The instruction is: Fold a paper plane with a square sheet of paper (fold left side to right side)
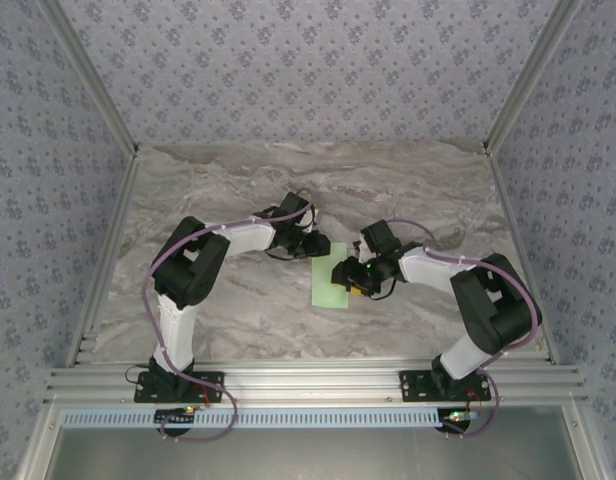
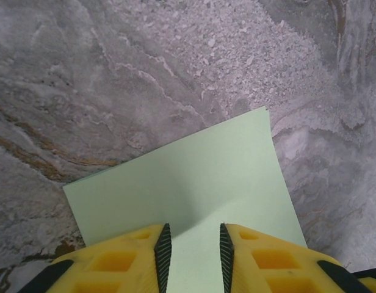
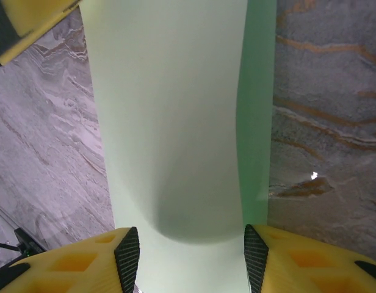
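The square sheet of paper [image 1: 329, 285], pale green, lies mid-table as a narrow strip, one side curled over the other. My left gripper [image 1: 321, 248] is at its far end. In the left wrist view the yellow fingers [image 2: 193, 227] stand a little apart, low over the sheet [image 2: 194, 165], which shows through the gap with a soft bend. My right gripper [image 1: 350, 277] is at the strip's right edge. Its jaws [image 3: 187, 231] stand wide, and the rounded, uncreased top layer [image 3: 169, 122] runs between them over a darker green lower layer [image 3: 258, 122].
The marble-patterned table [image 1: 238, 180] is bounded by aluminium rails [image 1: 308, 380] at the near edge and patterned walls on three sides. A yellow finger of the left gripper [image 3: 23, 24] shows at the top left of the right wrist view.
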{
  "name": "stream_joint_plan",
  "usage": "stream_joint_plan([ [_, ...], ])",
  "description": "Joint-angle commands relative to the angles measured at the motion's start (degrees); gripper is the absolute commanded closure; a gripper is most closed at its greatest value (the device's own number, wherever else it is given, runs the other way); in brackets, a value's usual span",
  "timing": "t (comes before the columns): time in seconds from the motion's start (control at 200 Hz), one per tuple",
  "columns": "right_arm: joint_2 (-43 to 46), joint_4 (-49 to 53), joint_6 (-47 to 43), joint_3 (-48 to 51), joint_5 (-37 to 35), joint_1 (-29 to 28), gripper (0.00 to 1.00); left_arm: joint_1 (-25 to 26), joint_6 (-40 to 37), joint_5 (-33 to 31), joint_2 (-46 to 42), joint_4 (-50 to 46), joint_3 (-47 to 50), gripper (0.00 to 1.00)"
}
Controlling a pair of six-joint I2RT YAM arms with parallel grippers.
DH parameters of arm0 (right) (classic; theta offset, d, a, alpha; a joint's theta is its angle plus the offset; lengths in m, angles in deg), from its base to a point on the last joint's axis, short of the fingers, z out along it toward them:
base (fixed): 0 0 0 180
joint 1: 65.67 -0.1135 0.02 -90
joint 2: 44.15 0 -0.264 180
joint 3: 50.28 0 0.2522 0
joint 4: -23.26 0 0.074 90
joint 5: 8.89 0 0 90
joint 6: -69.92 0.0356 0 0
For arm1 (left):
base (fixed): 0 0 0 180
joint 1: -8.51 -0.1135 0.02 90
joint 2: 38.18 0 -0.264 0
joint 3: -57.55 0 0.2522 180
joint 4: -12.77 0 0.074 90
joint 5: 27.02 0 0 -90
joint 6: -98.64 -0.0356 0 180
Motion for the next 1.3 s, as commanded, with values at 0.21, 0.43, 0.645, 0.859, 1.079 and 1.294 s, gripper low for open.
stream_joint_plan([
  [0.21,-0.39,-1.97,-1.74,-2.11,4.24,1.84,0.47,-0.83,-4.09,-0.6,-12.01,0.22,2.66,0.53],
  [0.43,-1.74,-2.66,-2.16,-3.94,7.35,3.93,0.5,-0.63,-5.87,-3.94,-25.88,5.29,14.17,0.47],
  [0.645,-3.95,-2.47,-1.42,-6.9,10.06,4.94,0.54,6.11,-8.24,-9.85,-37.47,6.78,25.29,0.41],
  [0.859,-4.49,-1.37,-1.44,-9.57,11.19,4.99,0.56,15.88,-8.58,-16.81,-41.11,5.37,29.49,0.38],
  [1.079,-4.69,-1.07,0.69,-9.58,10.69,5.01,0.57,23.17,-12.06,-24.33,-39.36,6.06,29.11,0.35],
  [1.294,-3.96,-1.92,4.32,-9.96,10.15,5.0,0.57,27.39,-14.51,-30.16,-30.26,1.95,22.49,0.3],
])
